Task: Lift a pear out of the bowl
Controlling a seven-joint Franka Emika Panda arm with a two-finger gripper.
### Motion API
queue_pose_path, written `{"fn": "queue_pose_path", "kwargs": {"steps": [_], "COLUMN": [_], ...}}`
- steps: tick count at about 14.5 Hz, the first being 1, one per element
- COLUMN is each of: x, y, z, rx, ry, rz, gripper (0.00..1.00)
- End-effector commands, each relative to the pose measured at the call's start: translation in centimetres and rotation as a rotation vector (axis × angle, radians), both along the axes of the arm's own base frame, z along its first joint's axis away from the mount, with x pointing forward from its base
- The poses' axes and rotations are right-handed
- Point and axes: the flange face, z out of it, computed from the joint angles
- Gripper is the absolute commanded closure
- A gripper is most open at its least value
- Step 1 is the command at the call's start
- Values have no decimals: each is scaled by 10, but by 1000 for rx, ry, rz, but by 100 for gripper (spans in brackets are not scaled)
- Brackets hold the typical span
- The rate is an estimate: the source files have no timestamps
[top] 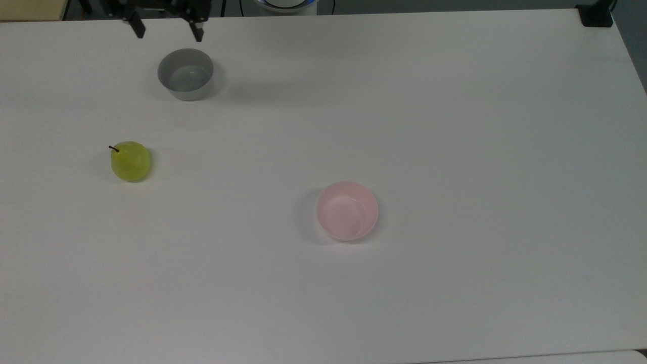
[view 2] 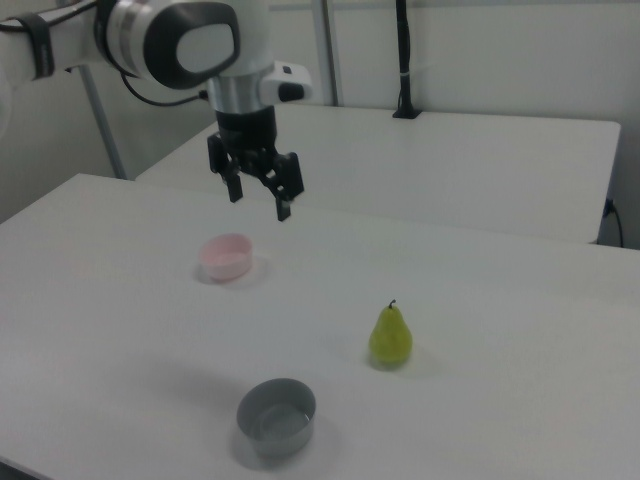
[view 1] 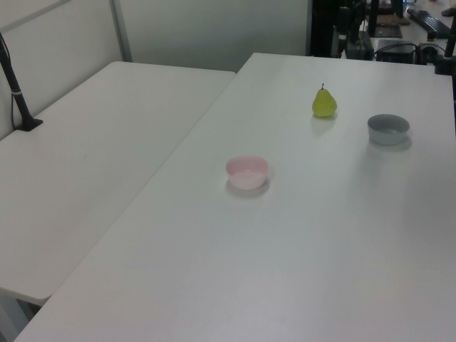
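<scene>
The yellow-green pear stands upright on the white table, outside both bowls, with its dark stem up. The pale pink bowl sits near the table's middle with nothing in it. My gripper hangs high in the air, open, with nothing between its fingers. In the top view it is at the top edge, just above the grey bowl and far from the pear. In the right view it hovers above the pink bowl.
A grey bowl stands empty near the pear. A black clamp sits on the table's corner at the top view's upper right. A second white table adjoins on the left view's left, with a black post.
</scene>
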Motion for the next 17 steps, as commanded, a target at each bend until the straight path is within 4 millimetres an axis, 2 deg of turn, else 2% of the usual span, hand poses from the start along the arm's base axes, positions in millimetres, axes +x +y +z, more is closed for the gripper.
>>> {"fn": "queue_pose_path", "kwargs": {"steps": [1, 2, 3, 7, 11, 17], "x": [-4, -5, -5, 1, 12, 9], "y": [44, 63, 70, 80, 70, 55], "z": [23, 27, 26, 15, 15, 22], "rx": [4, -3, -7, -18, -41, -38], "ry": [3, 7, 11, -6, -81, -100], "rz": [-80, -78, -69, 65, 219, 147], "gripper": [0, 0, 0, 0, 0, 0]}}
